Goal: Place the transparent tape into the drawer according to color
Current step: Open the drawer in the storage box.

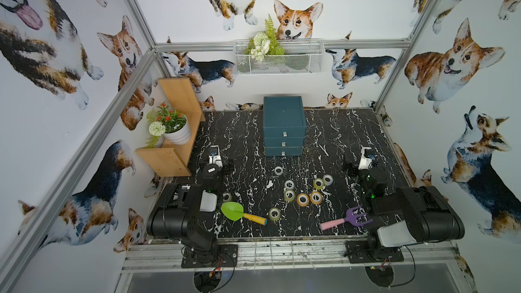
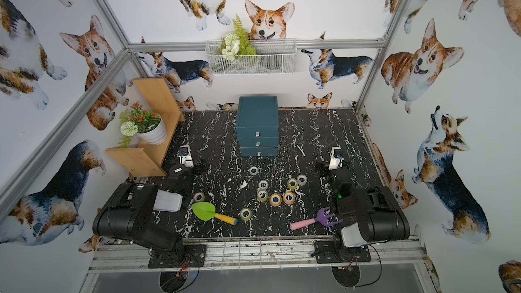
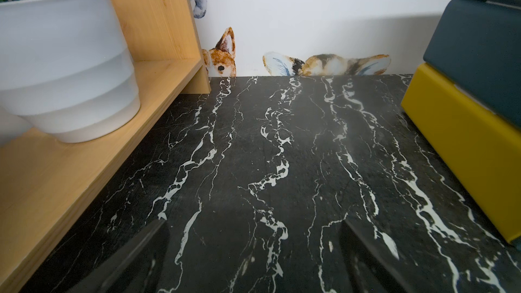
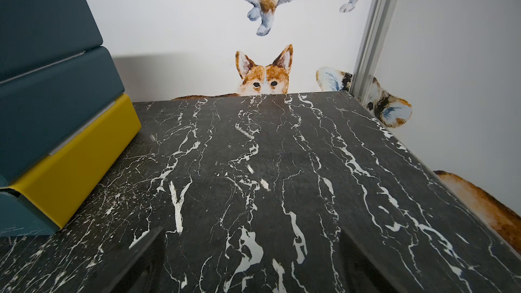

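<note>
Several small transparent tape rolls lie on the black marble table in both top views: clear-whitish ones (image 1: 278, 170) (image 1: 327, 179), yellow-green ones (image 1: 318, 183) (image 1: 274, 214) and two orange ones (image 1: 303, 199) (image 2: 289, 197). The teal three-drawer unit (image 1: 283, 125) stands at the back middle with all its drawers shut. Its lowest layer shows a yellow side (image 3: 465, 150) (image 4: 76, 170). My left gripper (image 1: 213, 151) (image 3: 253, 235) hovers left of the drawers, open and empty. To their right my right gripper (image 1: 366, 154) (image 4: 251, 238) is also open and empty. No tape shows in either wrist view.
A green toy shovel (image 1: 234, 211) lies near the left arm and a purple toy fork (image 1: 358, 217) near the right arm. A wooden shelf (image 1: 180, 100) with a white flower pot (image 1: 177, 135) stands at the left. A wire basket (image 1: 279, 57) hangs on the back wall.
</note>
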Robot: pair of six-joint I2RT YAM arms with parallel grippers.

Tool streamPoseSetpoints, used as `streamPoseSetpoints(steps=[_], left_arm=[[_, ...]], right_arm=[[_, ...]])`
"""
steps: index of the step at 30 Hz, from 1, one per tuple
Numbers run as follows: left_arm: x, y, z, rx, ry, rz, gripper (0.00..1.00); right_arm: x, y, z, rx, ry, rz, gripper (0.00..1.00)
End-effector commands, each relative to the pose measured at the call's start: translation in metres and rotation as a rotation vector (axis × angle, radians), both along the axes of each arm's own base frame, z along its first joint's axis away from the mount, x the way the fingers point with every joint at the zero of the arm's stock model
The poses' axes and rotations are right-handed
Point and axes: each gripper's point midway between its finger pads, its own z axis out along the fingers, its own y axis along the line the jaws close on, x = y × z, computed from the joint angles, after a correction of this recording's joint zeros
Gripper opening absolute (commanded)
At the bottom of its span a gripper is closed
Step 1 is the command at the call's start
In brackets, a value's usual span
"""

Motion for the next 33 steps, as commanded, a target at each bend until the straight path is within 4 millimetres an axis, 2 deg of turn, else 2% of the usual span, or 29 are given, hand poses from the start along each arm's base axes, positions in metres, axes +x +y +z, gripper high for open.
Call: streamPoseSetpoints(steps=[1,24,27,29,31,33], left_arm=[[0.002,0.0,0.007,0.003,-0.027,-0.001,1.0],[-0.001,-0.003,0.008,0.022,-0.036,0.015,0.99],[-0.004,0.003,0.019,0.031,-0.054,0.074,0.99],[0.003,0.004,0.023,0.034,-0.017,0.077,1.0],[0.009,0.001,0.027,0.04,0.013,0.063,1.0],[0.007,0.004,0.036,0.037,0.003,0.081,1.0]], right_arm=[[0.001,0.001,0.003,-0.009,-0.009,0.006,1.0],[-0.001,-0.001,0.007,0.002,-0.023,-0.002,1.0],[-0.004,-0.009,0.017,0.019,-0.034,-0.054,1.0],[0.0,-0.009,0.019,0.026,-0.004,-0.056,1.0],[0.006,-0.011,0.017,0.051,0.038,-0.072,1.0],[0.007,-0.01,0.015,0.071,0.067,-0.081,1.0]])
